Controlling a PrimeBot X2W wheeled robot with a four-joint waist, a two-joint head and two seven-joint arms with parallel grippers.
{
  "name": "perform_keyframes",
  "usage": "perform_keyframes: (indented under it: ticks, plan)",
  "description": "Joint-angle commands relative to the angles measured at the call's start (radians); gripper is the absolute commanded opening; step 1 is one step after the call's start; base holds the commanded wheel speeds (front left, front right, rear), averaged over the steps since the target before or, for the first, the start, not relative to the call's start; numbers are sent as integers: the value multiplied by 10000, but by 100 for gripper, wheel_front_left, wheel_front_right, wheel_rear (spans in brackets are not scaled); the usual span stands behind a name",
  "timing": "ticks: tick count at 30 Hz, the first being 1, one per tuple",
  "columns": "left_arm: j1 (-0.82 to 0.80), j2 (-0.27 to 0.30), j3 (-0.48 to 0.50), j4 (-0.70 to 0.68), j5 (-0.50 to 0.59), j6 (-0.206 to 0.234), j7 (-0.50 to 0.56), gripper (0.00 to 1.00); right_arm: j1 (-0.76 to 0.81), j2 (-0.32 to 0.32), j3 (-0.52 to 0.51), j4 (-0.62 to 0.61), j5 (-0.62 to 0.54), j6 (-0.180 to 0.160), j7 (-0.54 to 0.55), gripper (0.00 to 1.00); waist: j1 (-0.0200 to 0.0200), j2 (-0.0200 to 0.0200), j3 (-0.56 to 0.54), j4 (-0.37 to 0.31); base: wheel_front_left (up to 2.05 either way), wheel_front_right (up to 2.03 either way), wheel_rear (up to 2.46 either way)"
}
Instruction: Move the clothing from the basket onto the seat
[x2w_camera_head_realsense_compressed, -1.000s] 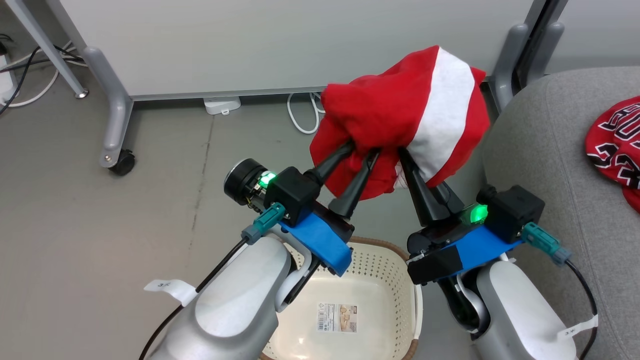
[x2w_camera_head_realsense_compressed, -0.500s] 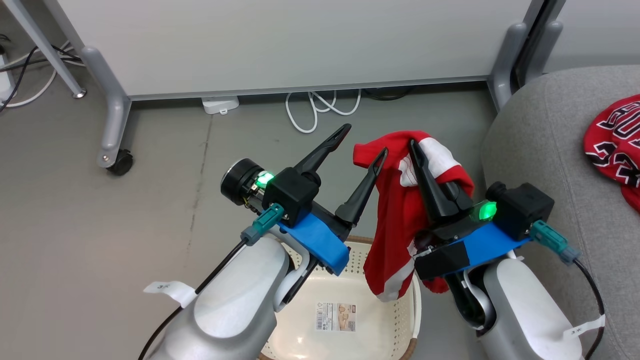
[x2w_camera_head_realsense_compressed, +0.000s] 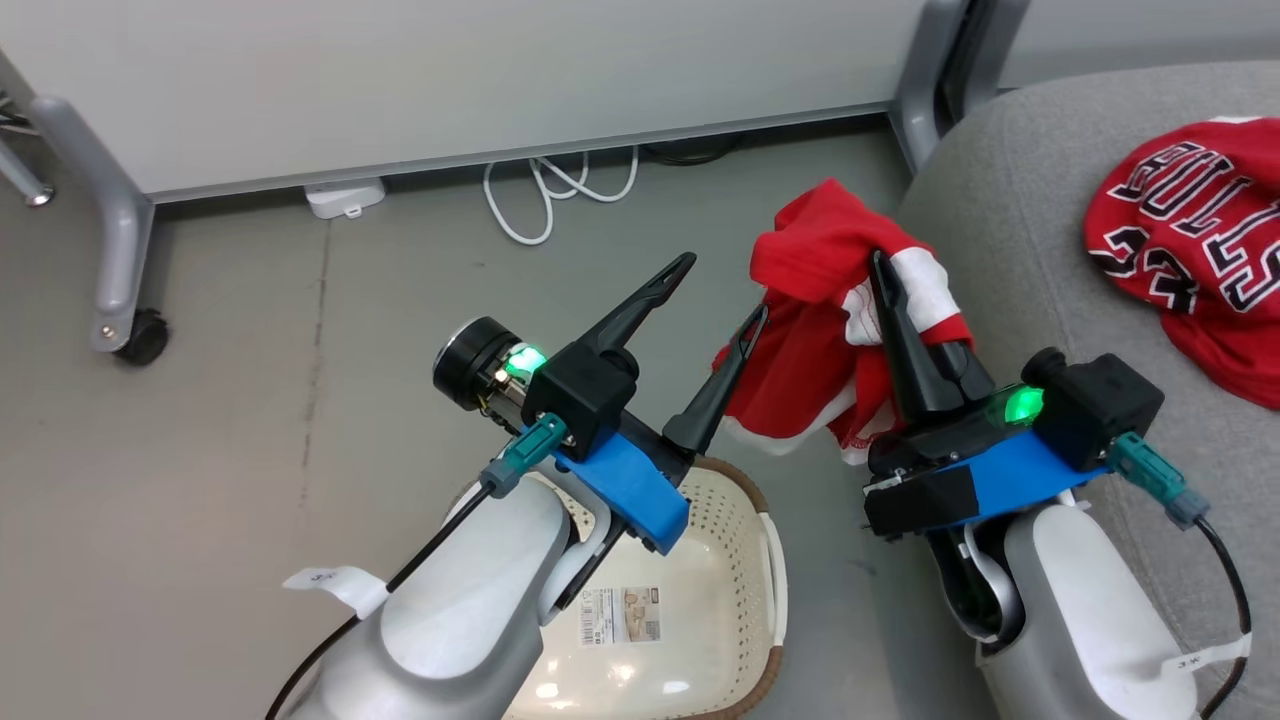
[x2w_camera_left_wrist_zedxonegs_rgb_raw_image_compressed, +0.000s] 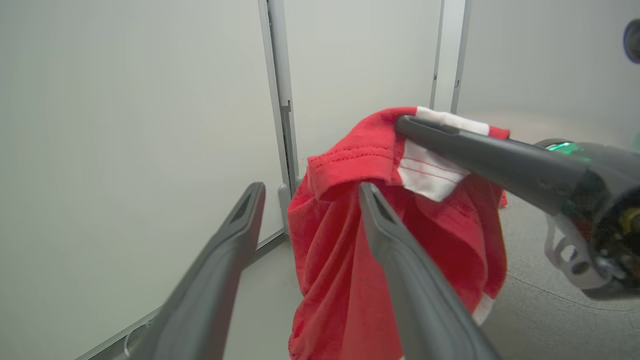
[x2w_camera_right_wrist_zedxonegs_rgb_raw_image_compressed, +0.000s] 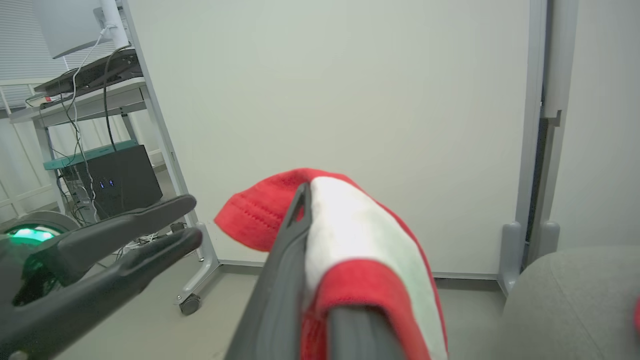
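Jersey (x2w_camera_head_realsense_compressed: 1195, 240) on seat (x2w_camera_head_realsense_compressed: 1005, 230), head view

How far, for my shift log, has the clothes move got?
Done: the Bulls jersey lies on the seat; the basket shows no clothing. In hand: the red garment, clamped in the right end effector, left end effector open. Left: laying it on the seat.

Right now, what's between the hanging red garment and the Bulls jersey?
Only a bare stretch of grey seat, seen in the head view, separates the red garment from the jersey.
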Motion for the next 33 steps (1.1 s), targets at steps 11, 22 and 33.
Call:
perform_keyframes:
  ticks: [11, 22, 33]
  plan:
    - [-411, 153, -397, -53, 239, 6, -30, 100, 281, -10, -870, -626, -325, 5, -37, 0, 0, 0, 651, -1397, 0, 0, 0]
    - [-634, 181, -925, 23, 201, -5, -30, 100, 525, -10, -1474, -983, -324, 5, -37, 0, 0, 0, 1032, -2267, 0, 0, 0]
    - [-781, 245, -1055, -24, 182, -7, -30, 100, 608, -10, -1669, -1246, -355, 5, -37, 0, 0, 0, 1231, -2513, 0, 0, 0]
